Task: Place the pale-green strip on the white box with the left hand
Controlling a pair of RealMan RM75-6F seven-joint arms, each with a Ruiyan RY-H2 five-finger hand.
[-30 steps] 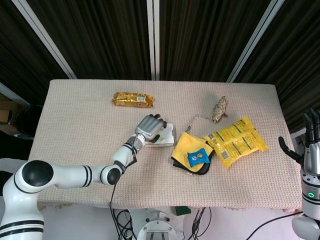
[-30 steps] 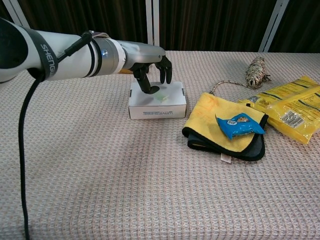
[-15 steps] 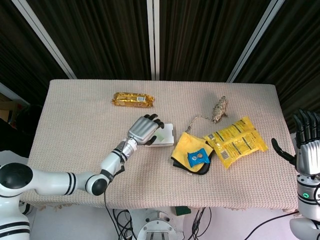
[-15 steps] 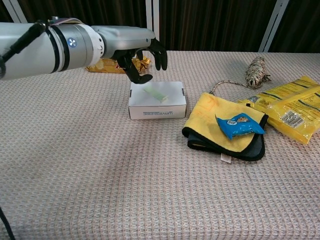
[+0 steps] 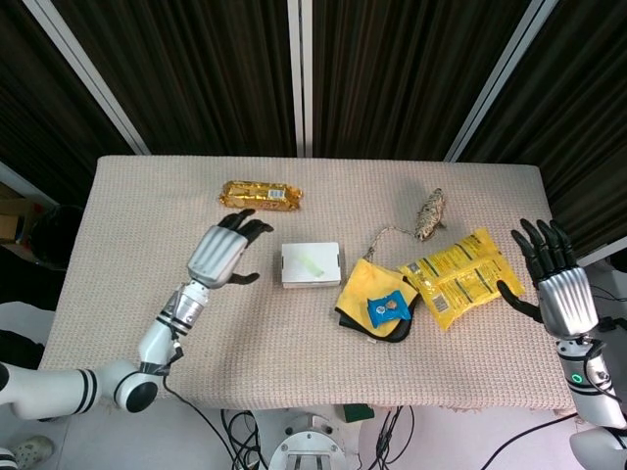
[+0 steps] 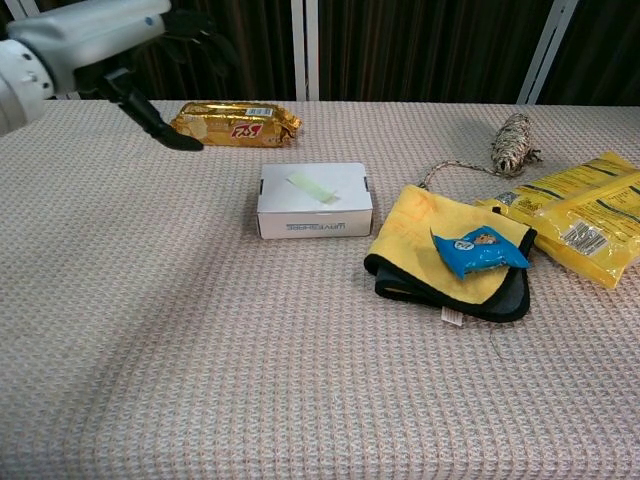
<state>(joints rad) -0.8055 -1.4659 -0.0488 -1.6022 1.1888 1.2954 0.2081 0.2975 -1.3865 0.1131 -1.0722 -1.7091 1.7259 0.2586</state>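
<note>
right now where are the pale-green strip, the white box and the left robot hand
pale-green strip (image 6: 311,187), chest view, middle of the strip lying on the box top
white box (image 6: 314,226), chest view, its printed front wall
left robot hand (image 5: 220,258), head view, back of the hand, fingers spread, holding nothing

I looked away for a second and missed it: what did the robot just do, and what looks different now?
The left hand let go of the pale-green strip, left it lying on the white box, and drew back to its left with fingers spread. The right hand rose further into view at the table's edge, open. The box, yellow cloth and snack packets stayed put.
</note>
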